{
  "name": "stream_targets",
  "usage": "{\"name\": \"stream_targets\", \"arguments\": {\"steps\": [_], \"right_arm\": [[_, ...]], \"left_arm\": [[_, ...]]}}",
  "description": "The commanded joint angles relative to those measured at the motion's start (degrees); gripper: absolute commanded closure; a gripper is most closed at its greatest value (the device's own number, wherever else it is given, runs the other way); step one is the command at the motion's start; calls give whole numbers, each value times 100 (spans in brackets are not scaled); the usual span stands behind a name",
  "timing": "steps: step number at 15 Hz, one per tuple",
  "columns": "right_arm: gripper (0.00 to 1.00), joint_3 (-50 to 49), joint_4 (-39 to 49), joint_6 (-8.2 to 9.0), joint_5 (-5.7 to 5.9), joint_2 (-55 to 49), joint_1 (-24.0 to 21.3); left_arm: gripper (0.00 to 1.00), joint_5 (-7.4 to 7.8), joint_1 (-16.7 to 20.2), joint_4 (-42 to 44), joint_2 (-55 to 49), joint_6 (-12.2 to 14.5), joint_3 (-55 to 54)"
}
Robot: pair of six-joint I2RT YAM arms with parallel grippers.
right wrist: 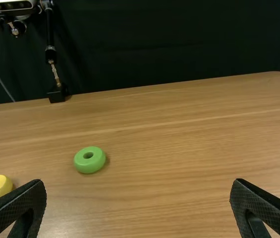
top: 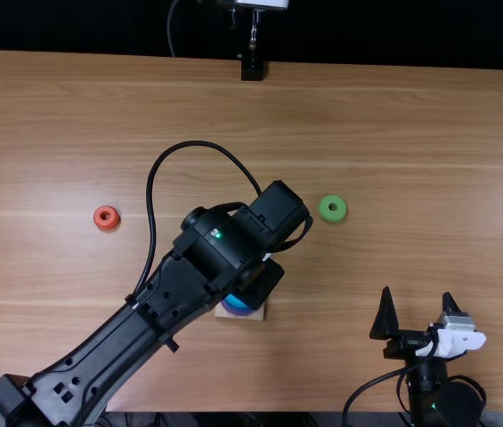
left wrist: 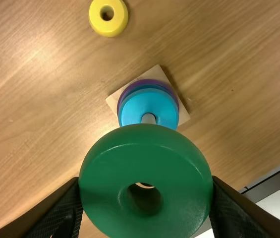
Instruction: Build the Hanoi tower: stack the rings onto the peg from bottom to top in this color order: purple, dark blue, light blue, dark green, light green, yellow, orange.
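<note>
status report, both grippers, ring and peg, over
Left gripper shut on dark green ring. Right gripper open, empty. Peg above light blue ring partly hidden, no obstruction seen.

In the top view, the light brown wooden counter (top: pixel 411 124) bears an orange ring (top: pixel 98 220) at left, a light green ring (top: pixel 324 213) right of centre and the peg's square base (top: pixel 225 313) below centre; a yellow ring (left wrist: pixel 108 29) lies near the base in the left wrist view.

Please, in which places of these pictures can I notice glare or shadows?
Left wrist view: soft glare on the table, a thin bright line on the dark green ring, a shadow beside the wooden base. Right wrist view: a small shadow beside the light green ring.
</note>
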Motion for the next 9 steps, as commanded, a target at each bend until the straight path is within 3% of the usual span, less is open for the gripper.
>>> {"name": "stream_targets", "arguments": {"steps": [1, 2, 3, 9], "right_arm": [[0, -60, -127, -16, 8, -73, -50], [0, -60, -127, -16, 8, -73, -50], [0, -60, -127, -16, 8, -73, -50], [0, -60, -127, -16, 8, -73, -50]], "left_arm": [[53, 1, -49, 0, 81, -59, -100], [22, 1, -40, 0, 81, -59, -100], [0, 1, -32, 0, 81, -69, -109], [0, -9, -5, 180, 28, -48, -188]]}}
